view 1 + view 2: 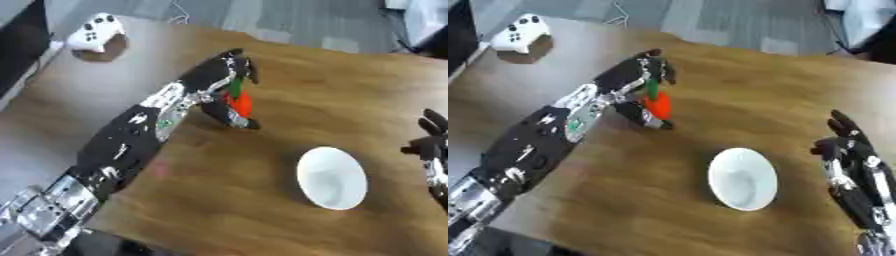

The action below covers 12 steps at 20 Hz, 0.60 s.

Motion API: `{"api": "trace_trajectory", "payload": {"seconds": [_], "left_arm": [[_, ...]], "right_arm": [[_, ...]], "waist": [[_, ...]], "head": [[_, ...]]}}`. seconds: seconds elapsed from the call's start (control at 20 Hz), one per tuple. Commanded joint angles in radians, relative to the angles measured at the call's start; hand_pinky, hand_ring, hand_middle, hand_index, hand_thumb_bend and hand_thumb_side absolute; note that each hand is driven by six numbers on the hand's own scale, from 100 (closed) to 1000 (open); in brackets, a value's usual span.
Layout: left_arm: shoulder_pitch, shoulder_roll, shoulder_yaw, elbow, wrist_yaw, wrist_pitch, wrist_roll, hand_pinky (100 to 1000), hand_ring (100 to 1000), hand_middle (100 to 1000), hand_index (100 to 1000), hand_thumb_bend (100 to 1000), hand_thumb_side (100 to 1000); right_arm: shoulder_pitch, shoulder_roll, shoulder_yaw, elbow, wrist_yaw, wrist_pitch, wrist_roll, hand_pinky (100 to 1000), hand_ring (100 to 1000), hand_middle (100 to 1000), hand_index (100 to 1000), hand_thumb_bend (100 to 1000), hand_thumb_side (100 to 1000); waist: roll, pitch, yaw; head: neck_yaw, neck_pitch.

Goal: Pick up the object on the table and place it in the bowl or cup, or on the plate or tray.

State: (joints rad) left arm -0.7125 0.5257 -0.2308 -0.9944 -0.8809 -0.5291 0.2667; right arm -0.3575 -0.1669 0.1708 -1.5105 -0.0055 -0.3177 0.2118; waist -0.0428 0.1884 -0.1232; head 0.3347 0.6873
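A small orange-red object with a green top, like a toy tomato, sits between the fingers and thumb of my left hand above the wooden table. The fingers curl over its green end and the thumb reaches under its orange body. A white bowl stands on the table to the lower right of that hand, a short way off. My right hand rests at the right edge, fingers straight and pointing up, holding nothing.
A white game controller lies on a round stand at the table's far left corner. The table's far edge runs diagonally across the top, with grey floor beyond it.
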Motion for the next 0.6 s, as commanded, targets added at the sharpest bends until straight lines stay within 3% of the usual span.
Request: {"api": "trace_trajectory", "payload": {"seconds": [0.05,0.1,0.2,0.4,0.45,0.5,0.55,0.6], "left_arm": [[-0.026,0.006,0.019,0.015,-0.023,-0.004,0.017,1000,540,686,696,723,769],[-0.025,0.004,0.020,0.020,-0.026,-0.006,0.020,1000,540,686,696,760,753],[-0.023,0.000,0.023,0.031,-0.031,-0.003,0.025,1000,538,684,694,729,771],[-0.014,-0.011,0.024,0.048,-0.042,0.012,0.032,1000,529,674,687,752,776],[-0.011,-0.014,0.023,0.051,-0.044,0.012,0.033,1000,523,655,680,704,755],[-0.008,-0.018,0.021,0.052,-0.045,0.012,0.034,1000,526,667,684,731,771],[-0.004,-0.021,0.018,0.052,-0.047,0.011,0.034,1000,483,620,664,649,715],[0.000,-0.025,0.015,0.051,-0.049,0.009,0.035,1000,463,605,654,641,706]], "right_arm": [[-0.016,-0.002,-0.002,-0.025,-0.010,-0.003,0.004,693,1000,983,639,100,407],[-0.017,-0.001,-0.001,-0.027,-0.013,-0.003,0.004,692,1000,982,639,102,431],[-0.020,0.000,-0.001,-0.031,-0.020,-0.005,0.006,690,1000,981,638,100,408],[-0.020,0.002,-0.002,-0.039,-0.032,-0.006,0.007,683,1000,976,637,100,408],[-0.020,0.003,-0.002,-0.039,-0.034,-0.005,0.007,682,1000,976,636,100,406],[-0.019,0.003,-0.002,-0.040,-0.035,-0.004,0.007,682,1000,976,636,100,406],[-0.019,0.003,-0.002,-0.041,-0.036,-0.003,0.006,681,1000,975,635,100,405],[-0.018,0.003,-0.002,-0.041,-0.037,-0.002,0.005,681,1000,975,635,100,405]], "waist": [[0.000,-0.011,-0.004],[-0.001,-0.010,-0.005],[-0.002,-0.010,-0.008],[-0.003,-0.012,-0.011],[-0.002,-0.012,-0.012],[-0.002,-0.012,-0.012],[-0.002,-0.013,-0.012],[-0.001,-0.013,-0.011]], "head": [[-0.001,-0.021],[-0.002,-0.021],[-0.004,-0.021],[-0.008,-0.020],[-0.009,-0.019],[-0.011,-0.018],[-0.012,-0.017],[-0.014,-0.016]]}}
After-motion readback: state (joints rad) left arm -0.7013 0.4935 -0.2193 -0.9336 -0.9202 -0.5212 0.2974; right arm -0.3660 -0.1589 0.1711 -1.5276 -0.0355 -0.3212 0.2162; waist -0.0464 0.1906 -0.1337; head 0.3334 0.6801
